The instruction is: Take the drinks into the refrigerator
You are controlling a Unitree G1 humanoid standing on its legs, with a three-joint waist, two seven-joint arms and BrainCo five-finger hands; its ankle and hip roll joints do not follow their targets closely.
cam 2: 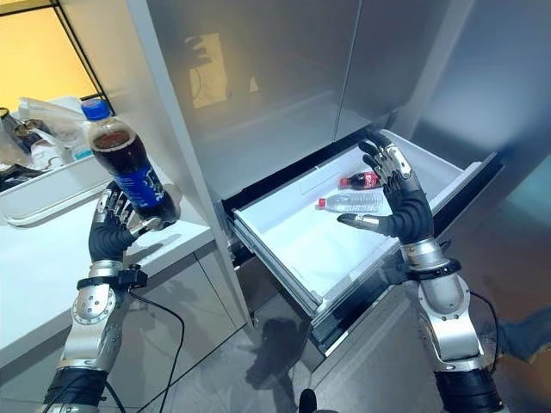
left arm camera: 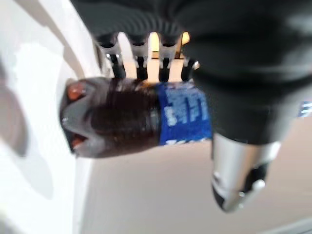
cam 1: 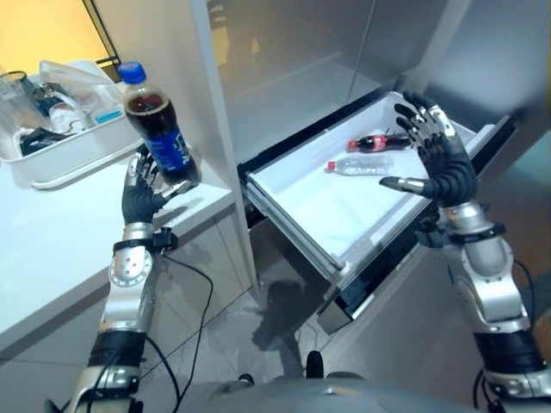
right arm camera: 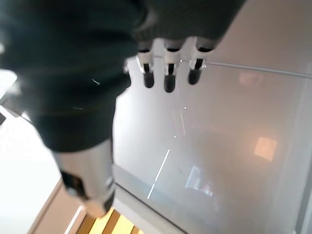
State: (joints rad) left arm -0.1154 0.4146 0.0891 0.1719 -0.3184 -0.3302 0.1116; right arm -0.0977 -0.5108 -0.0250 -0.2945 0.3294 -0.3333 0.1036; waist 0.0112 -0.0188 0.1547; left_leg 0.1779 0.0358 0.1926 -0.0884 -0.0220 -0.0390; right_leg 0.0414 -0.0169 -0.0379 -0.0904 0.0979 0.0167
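With our left hand [cam 1: 142, 196] open beside the cola bottle [cam 1: 157, 127] on the counter [cam 1: 52, 249] and our right hand [cam 1: 439, 159] spread empty over the open refrigerator drawer [cam 1: 301, 228], we should grasp the bottle, swing across, keep clear of the refrigerator's edge, and lay it beside the small cola bottle [cam 1: 377, 142] and water bottle [cam 1: 360, 166].

Left bare the drawer's [cam 1: 297, 202] near half; blocked at far end by two bottles [cam 1: 362, 156].
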